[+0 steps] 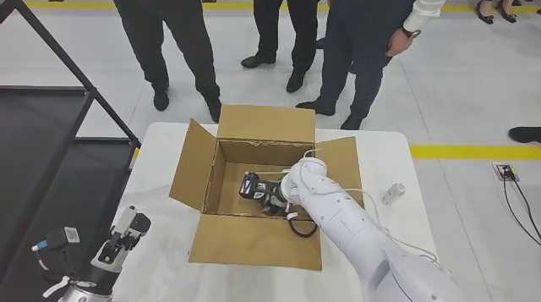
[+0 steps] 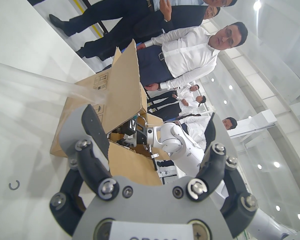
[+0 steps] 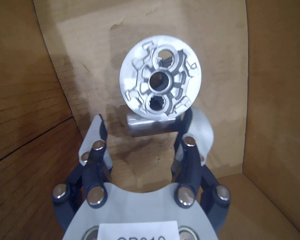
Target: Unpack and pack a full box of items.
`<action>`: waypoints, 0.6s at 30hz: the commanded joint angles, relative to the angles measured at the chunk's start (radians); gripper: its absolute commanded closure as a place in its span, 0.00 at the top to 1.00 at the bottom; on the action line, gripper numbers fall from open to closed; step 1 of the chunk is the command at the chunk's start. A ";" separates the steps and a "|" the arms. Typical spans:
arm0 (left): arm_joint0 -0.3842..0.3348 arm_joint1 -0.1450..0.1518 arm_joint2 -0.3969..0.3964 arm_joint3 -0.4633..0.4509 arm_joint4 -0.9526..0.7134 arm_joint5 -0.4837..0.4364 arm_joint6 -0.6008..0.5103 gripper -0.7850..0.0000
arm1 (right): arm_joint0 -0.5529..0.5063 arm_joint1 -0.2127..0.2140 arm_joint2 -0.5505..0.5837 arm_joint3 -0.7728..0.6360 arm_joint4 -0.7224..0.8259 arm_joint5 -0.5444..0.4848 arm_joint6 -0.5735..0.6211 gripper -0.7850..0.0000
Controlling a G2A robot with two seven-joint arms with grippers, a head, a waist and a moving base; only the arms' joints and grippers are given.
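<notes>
Casting [image 3: 140,81]: silver disc with three bores in a row and a short stub on the side toward my claw. It sits deep inside the box [image 3: 20,76], in front of the cardboard panel my claw faces and apart from the walls on either side. No other item shows on the cardboard around it. I judge it either the last piece to come out or the first to go back; the frames do not settle which.

Right claw [image 3: 145,118]: set inside the box [image 1: 254,251], the arm entering over the right front corner. Its jaws are parted and straddle the stub, not the disc, because the stub is narrow enough for the span and the disc is not. One finger [image 3: 186,126] lies against or just beside the stub. The other [image 3: 101,131] stands clear of it, so nothing is gripped.

Flaps [image 1: 190,162]: all four are turned outward, which leaves the opening free from above.

Left claw [image 2: 152,116]: jaws wide, nothing between them. It is held low by the left edge of the table [image 1: 389,154], well apart from the box [image 2: 122,96] and aimed at its side. I judge it is kept there so the opening belongs to the working arm.

Bottle [image 1: 393,193]: small and white, on the table right of the box and not touching it. It is probably an item already unpacked.
</notes>
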State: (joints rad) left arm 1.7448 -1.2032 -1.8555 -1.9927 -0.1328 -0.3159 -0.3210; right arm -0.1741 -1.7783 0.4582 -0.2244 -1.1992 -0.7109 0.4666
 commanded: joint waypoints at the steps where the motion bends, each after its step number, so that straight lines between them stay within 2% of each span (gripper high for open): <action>1: -0.003 0.000 0.003 0.000 0.001 0.002 0.002 1.00 | 0.003 0.001 0.002 0.002 0.000 -0.001 0.000 0.45; 7: -0.012 -0.001 0.011 -0.001 0.007 0.006 0.004 1.00 | 0.004 0.004 0.007 -0.001 -0.005 0.000 0.001 0.36; 9: -0.013 -0.001 0.012 0.000 0.007 0.005 0.006 1.00 | 0.003 0.004 0.009 -0.001 -0.006 0.003 0.001 0.12; 10: -0.014 -0.001 0.013 0.001 0.007 0.005 0.006 1.00 | 0.003 0.004 0.010 -0.002 -0.006 0.003 0.002 0.03; 11: -0.014 -0.002 0.012 0.002 0.008 0.005 0.008 1.00 | 0.004 0.005 0.010 -0.003 -0.007 0.004 0.002 0.00; 18: -0.018 -0.002 0.014 0.007 0.007 0.005 0.008 1.00 | 0.012 0.010 0.019 -0.001 -0.011 0.016 0.002 0.00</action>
State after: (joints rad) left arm 1.7275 -1.2053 -1.8421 -1.9858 -0.1242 -0.3107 -0.3126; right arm -0.1632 -1.7698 0.4757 -0.2258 -1.2097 -0.6970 0.4692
